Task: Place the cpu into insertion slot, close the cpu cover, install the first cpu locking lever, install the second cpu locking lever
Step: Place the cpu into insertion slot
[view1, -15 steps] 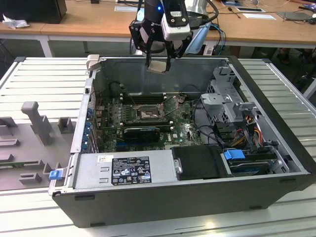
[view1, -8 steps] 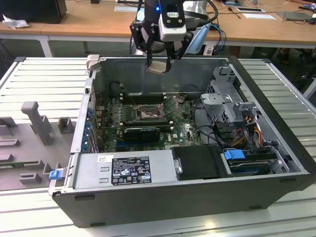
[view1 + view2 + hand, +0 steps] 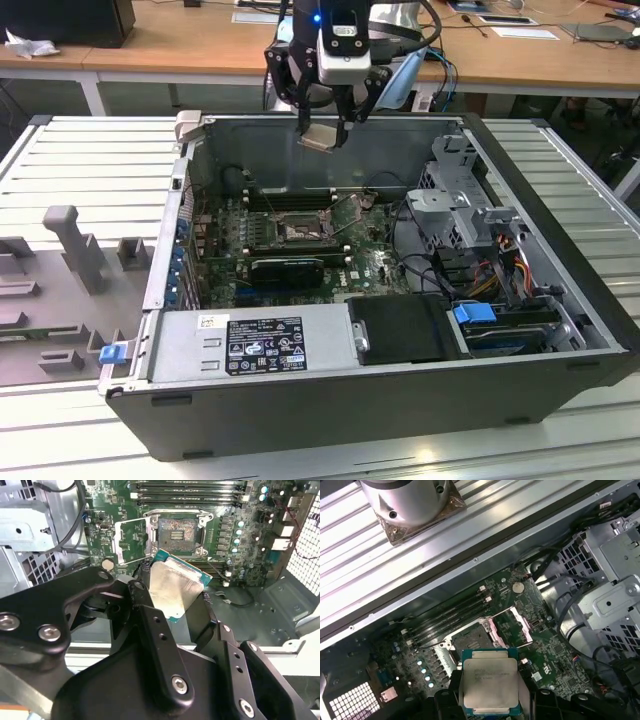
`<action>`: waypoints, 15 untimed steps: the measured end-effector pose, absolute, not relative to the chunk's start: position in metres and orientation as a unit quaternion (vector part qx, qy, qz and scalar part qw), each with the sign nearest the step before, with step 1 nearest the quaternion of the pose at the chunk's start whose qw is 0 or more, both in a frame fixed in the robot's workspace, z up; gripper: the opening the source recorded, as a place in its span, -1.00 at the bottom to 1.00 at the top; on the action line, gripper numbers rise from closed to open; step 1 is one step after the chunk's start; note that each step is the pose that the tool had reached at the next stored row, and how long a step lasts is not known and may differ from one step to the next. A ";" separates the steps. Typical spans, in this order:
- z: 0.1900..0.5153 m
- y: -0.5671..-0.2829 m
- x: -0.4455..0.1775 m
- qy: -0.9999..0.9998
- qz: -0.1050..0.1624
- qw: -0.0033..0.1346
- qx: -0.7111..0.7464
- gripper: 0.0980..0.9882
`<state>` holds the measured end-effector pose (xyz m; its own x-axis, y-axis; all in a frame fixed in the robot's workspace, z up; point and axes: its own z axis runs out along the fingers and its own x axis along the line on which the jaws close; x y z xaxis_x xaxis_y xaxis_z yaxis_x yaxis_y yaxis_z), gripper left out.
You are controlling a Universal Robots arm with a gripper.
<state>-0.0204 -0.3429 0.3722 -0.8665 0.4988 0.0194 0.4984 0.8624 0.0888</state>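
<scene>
My gripper (image 3: 322, 128) hangs above the back wall of the open computer case (image 3: 560, 260), shut on the cpu (image 3: 322, 138). The chip is a flat silvery square, tilted, with a finger on either side. In both wrist views the cpu (image 3: 172, 587) (image 3: 489, 682) sits between the black fingers (image 3: 150, 630), high over the board. The insertion slot (image 3: 176, 530) (image 3: 470, 641) (image 3: 300, 230) lies bare below it on the green board. The cpu cover (image 3: 131, 540) (image 3: 514, 626) stands swung open at one side of the slot. The locking levers are thin metal rods beside the slot.
Long black memory slots (image 3: 290, 198) run behind the socket, and a black graphics card (image 3: 288, 268) lies in front. A power supply (image 3: 235, 345) fills the case's near side, with a drive cage and cables (image 3: 470, 215) at the exterior view's right. Grey fixtures (image 3: 70, 250) stand at its left.
</scene>
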 end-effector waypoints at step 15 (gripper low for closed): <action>0.370 -0.343 -0.020 0.934 0.045 0.007 0.355 -0.03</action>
<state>-0.0204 -0.3429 0.3696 -0.7474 0.6641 0.0192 0.6629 0.7435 0.0884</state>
